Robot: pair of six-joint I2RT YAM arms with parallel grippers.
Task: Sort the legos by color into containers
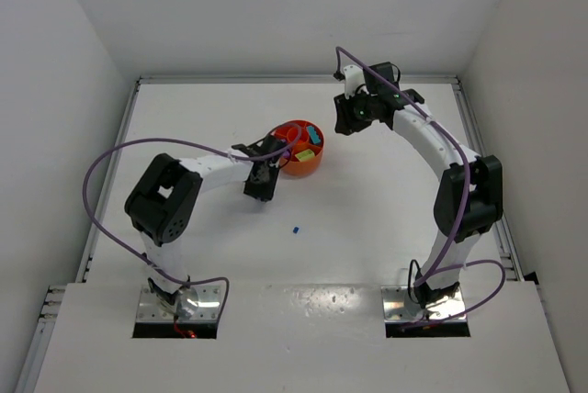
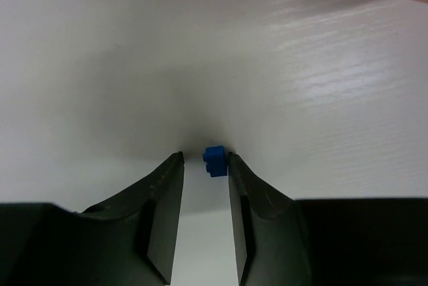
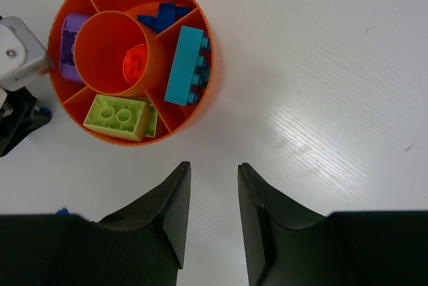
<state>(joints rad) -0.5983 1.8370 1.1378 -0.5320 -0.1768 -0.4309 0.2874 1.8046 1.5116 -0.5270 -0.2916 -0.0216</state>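
The orange bowl (image 1: 303, 165) stands near the middle of the desk (image 1: 386, 209), a little toward the far edge. In its wedges lie a purple brick (image 3: 70, 49), two or three blue bricks (image 3: 160, 15), a teal brick (image 3: 186, 65) and a lime-yellow brick (image 3: 120, 115). An orange brick (image 3: 136, 65) is in the central cup. Just beside the bowl, on its near-left side, my left claw (image 2: 204, 160) is low over the desk. Its jaws are a narrow gap apart, and a small blue brick (image 2: 215, 160) lies at one fingertip, not pinched. A loose blue brick (image 1: 296, 227) lies alone toward the near edge. My right claw (image 3: 212, 169) hangs on the bowl's far-right side, jaws apart, holding nothing.
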